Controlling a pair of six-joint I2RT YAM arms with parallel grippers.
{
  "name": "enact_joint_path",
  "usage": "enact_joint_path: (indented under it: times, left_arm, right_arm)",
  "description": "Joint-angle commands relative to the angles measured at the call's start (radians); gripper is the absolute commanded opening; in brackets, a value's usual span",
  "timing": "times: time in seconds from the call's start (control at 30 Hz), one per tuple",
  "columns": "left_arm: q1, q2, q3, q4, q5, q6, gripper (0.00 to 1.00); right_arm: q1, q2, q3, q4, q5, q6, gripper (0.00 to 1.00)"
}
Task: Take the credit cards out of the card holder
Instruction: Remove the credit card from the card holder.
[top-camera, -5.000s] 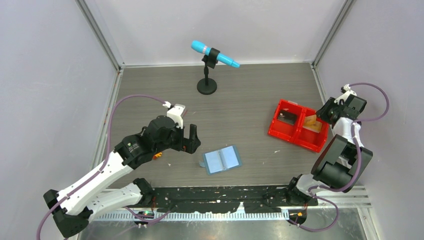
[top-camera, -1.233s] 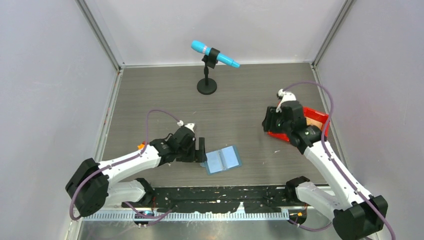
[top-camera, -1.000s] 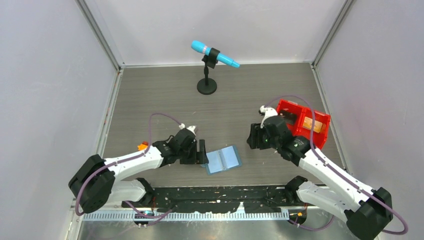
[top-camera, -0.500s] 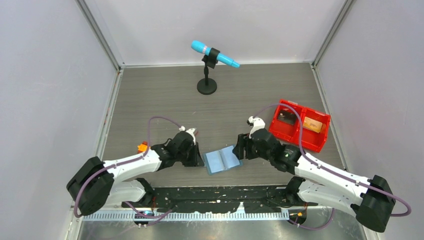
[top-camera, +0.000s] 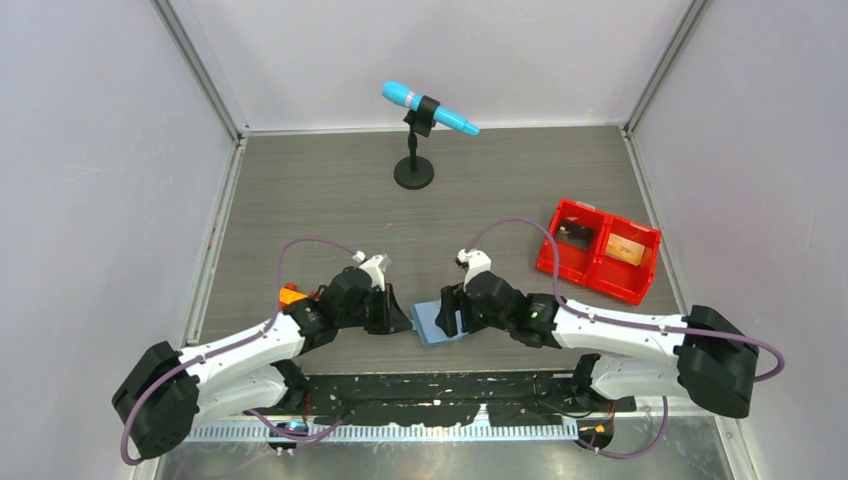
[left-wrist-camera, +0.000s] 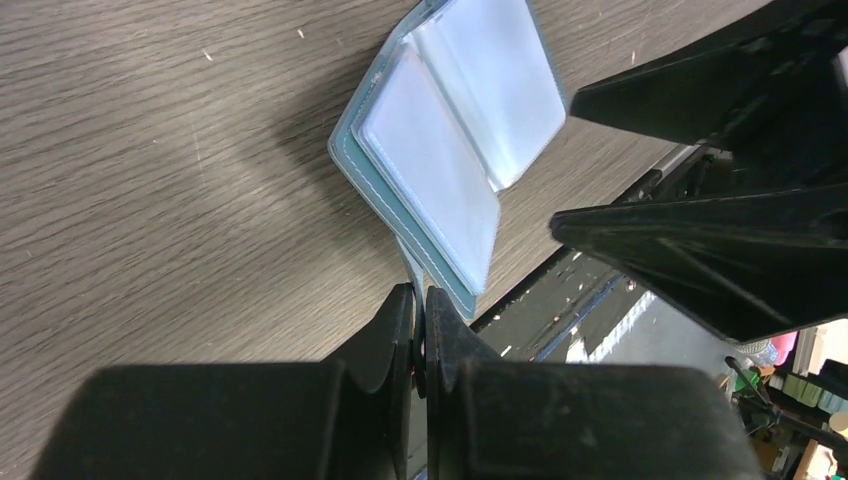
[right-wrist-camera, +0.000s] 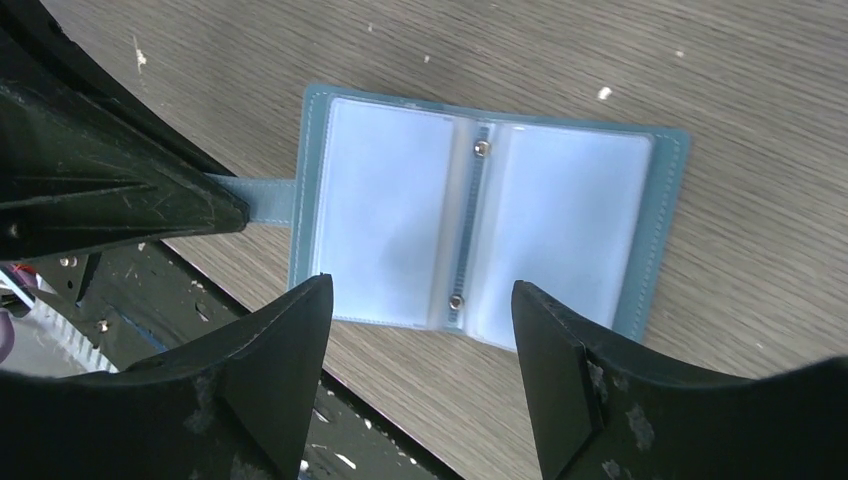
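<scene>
The card holder (top-camera: 428, 321) (left-wrist-camera: 450, 150) (right-wrist-camera: 480, 220) lies open and flat near the table's front edge, its pale blue pockets facing up. My left gripper (top-camera: 406, 322) (left-wrist-camera: 420, 296) is shut on the holder's teal strap (right-wrist-camera: 255, 200) at its left side. Just above the holder's near edge hovers my right gripper (top-camera: 450, 318) (right-wrist-camera: 420, 300), open, with nothing between its fingers. One orange-gold credit card (top-camera: 624, 247) lies in the right compartment of the red bin. No card shows in the holder's pockets.
The red two-compartment bin (top-camera: 598, 272) stands at the right, with a dark flat thing (top-camera: 573, 236) in its left compartment. A blue microphone on a black stand (top-camera: 415, 172) is at the back. A small orange object (top-camera: 291, 295) lies by the left arm. The black front rail (top-camera: 440, 400) runs just in front of the holder.
My right arm swung from the red bin over to the card holder, its jaws widening. My left gripper closed on the holder's strap and shifted slightly right.
</scene>
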Motion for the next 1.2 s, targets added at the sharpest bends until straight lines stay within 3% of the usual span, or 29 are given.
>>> enact_joint_path:
  times: [0.0,0.7,0.97,1.17]
  left_arm:
    - [0.001,-0.033,-0.002,0.055,0.027,0.002,0.00]
    - [0.001,-0.050,0.004,0.038,0.042,0.007,0.00]
    - [0.001,-0.055,0.008,0.017,0.036,0.014,0.00]
    - [0.001,-0.070,0.006,-0.003,0.024,0.019,0.00]
  right_arm:
    - [0.019,0.054,0.065,0.125,-0.031,0.012,0.73]
    - [0.059,0.216,0.091,0.169,-0.040,0.018,0.67]
    - [0.059,0.215,0.084,0.146,0.004,0.012,0.61]
    - [0.059,0.182,0.081,0.067,0.078,0.006,0.51]
